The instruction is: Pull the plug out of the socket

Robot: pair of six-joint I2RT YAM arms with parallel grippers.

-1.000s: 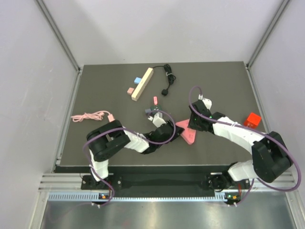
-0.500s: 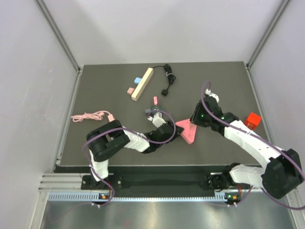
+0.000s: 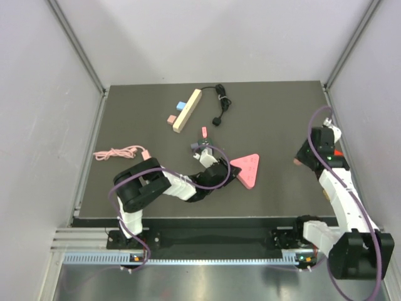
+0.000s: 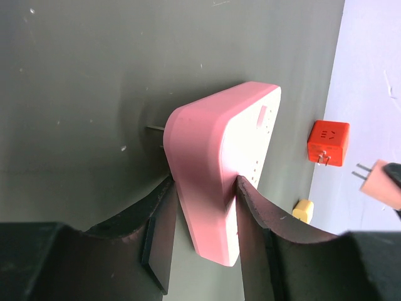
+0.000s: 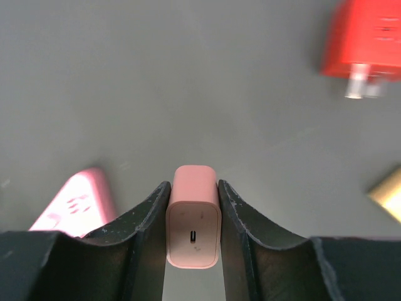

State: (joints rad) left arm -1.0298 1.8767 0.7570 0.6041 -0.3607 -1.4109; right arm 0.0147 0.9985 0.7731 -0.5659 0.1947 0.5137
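Plug (image 5: 193, 216) lengthwise in clenched right pincer (image 5: 193, 185), prongs toward socket (image 4: 229, 138), left pincer (image 4: 205, 188) grasping socket

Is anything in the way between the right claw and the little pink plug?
Nothing visible. The right gripper is shut directly on the plug, which is clear of the socket; the left gripper clamps the socket. A red adapter lies off to the side.

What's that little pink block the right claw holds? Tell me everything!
The small pink plastic plug is a rounded block with a tiny slot port on one face and two metal prongs opposite. The right gripper pinches its sides. It is free of the pink triangular socket, well apart from it.
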